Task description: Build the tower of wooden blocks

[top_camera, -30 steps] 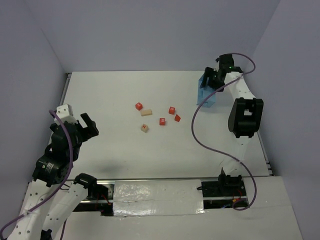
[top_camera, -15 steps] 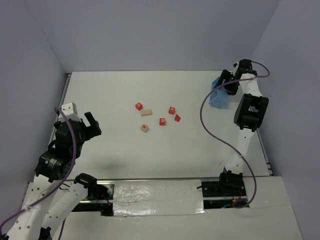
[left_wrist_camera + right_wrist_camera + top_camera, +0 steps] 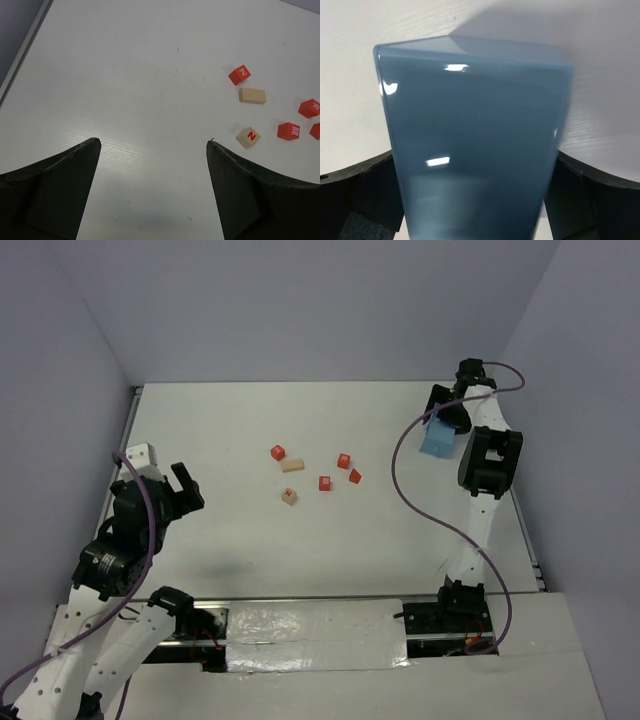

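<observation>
My left gripper (image 3: 152,145) stands wide open, with the wooden blocks (image 3: 248,137) scattered mid-table at its 2 o'clock, well apart. My right gripper (image 3: 475,155) straddles the blue tray (image 3: 470,100); whether it grips I cannot tell.

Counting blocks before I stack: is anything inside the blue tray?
Cannot tell: the blue tray shows only a glossy blue face, its inside hidden. Six wood blocks lie loose on the table.

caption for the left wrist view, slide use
Open left fingers over a white table, six small wooden blocks scattered ahead-right.
</observation>
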Controlling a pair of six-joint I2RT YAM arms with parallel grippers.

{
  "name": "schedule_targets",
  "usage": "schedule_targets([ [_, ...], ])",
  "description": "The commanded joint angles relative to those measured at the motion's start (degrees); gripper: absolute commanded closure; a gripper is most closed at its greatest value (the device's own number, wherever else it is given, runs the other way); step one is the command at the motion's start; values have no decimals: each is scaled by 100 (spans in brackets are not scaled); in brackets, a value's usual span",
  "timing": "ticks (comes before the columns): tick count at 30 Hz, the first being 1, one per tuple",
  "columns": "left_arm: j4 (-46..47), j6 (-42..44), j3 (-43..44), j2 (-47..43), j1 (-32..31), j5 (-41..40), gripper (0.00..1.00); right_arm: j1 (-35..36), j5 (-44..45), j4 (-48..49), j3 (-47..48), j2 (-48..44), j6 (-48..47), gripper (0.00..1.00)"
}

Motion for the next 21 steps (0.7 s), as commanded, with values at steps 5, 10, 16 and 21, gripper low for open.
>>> schedule_targets([
  [5,204,102,8,-78,-27,6,0,722,1720,-315,-192,-845,-90,0],
  [10,239,120,-1,-104,-27,76,0,1117,2108,-623,195,-687,-319,0],
  [16,248,138,-9,-139,-35,120,1,1346,2415,-912,459,-651,-416,0],
  [21,266,155,-10,-104,-35,190,0,1355,2609,-606,-235,-1222,-372,0],
])
